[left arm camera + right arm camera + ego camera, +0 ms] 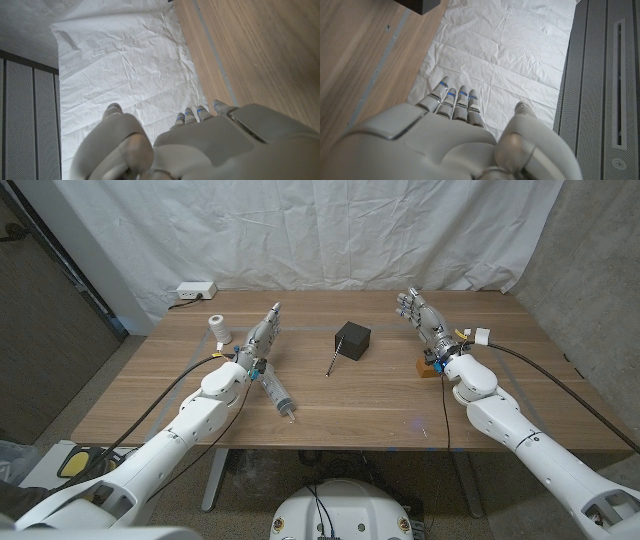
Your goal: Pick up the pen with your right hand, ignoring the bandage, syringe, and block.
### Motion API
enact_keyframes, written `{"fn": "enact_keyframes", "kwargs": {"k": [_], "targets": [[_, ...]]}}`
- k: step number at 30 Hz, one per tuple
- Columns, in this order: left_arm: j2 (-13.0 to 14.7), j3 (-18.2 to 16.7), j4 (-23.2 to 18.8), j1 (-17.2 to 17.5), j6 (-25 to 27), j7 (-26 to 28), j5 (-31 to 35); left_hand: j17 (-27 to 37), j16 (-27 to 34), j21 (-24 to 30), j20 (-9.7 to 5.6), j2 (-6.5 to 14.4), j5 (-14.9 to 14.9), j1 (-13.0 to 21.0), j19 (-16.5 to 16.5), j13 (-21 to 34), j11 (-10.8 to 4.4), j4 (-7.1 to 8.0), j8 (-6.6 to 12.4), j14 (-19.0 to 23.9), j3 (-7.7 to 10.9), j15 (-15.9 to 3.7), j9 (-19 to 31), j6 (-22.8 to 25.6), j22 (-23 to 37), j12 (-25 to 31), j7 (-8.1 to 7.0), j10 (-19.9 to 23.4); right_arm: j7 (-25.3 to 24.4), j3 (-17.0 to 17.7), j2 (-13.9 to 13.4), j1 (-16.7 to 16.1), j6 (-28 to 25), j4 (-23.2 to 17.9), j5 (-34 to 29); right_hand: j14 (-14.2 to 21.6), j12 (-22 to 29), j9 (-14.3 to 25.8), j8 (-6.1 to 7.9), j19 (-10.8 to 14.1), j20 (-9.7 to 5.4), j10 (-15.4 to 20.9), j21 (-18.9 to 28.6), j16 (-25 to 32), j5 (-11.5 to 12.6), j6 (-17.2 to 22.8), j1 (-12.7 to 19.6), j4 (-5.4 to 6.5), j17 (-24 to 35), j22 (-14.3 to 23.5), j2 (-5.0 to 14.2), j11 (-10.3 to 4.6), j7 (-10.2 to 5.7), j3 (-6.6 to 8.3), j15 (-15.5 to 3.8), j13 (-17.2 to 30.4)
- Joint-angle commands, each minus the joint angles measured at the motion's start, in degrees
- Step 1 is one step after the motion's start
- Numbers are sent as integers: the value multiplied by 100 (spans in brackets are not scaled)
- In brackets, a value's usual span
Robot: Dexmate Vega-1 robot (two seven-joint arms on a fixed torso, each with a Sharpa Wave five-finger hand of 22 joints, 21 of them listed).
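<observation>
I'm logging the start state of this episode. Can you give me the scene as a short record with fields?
pen: lies on the table centre, just beside the black block
syringe: lies near the left arm
bandage: white roll, table's far left
right robot hand: open, holds nothing, away from the pen
left robot hand: open, holds nothing
table: wooden
</observation>
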Motion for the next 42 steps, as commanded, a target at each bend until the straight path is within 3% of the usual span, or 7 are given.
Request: {"fn": "enact_keyframes", "kwargs": {"k": [1,9,18,26,29,42], "targets": [[-108,77,196,-127,-73,-129,22,31,56,31,-475,23,41,87,-32,24,37,-37,61,-67,-9,-10,33,-296,26,36,-11,62,-58,-5,-114,-91,42,-248,-185,47,-26,19,40,35,-93,-3,-25,-11,-19,45,84,-46,24,28,-1,-32,6,30,-2,15],[-97,108,212,-148,12,-140,29,29,70,57,-461,49,41,129,39,25,39,-49,103,13,-16,-16,34,-151,26,67,1,172,-27,-8,-203,-129,51,-435,-264,45,-27,20,57,41,-92,-1,-46,-17,-39,109,117,-65,26,29,33,-33,-16,50,-9,16],[-68,100,187,-128,-64,-147,74,28,74,60,-450,57,40,148,51,25,20,-55,107,45,-22,-25,34,-113,26,75,-9,212,-312,-18,-301,-160,5,-669,-702,46,-36,20,58,42,-89,-18,-64,-20,-55,134,152,-85,26,30,59,-25,1,68,-13,17],[-99,63,222,-128,-121,-188,6,28,69,60,-442,63,39,161,57,25,19,-59,102,51,-26,-23,34,-107,26,71,-10,219,-280,-38,-263,-146,99,-655,-735,45,-38,20,55,38,-85,-20,-81,-23,-70,143,175,-102,26,31,70,-38,-11,78,-12,17],[-70,51,90,-90,18,24,57,28,68,58,-440,65,38,165,53,25,11,-61,101,53,-28,-19,34,-105,26,70,-5,219,-261,-45,-272,-153,134,-700,-764,45,-37,20,59,44,-85,-17,-88,-25,-80,163,186,-110,27,32,74,-35,-17,81,-10,18],[-27,27,109,-135,-73,-194,-7,28,52,24,-509,87,33,200,-37,26,63,-70,83,49,-39,0,35,-105,27,56,14,221,-373,-81,-278,-176,223,-897,-1074,127,-39,22,34,99,-100,-15,-104,4,-119,144,209,-132,35,35,97,-64,-36,93,-33,20]]}}
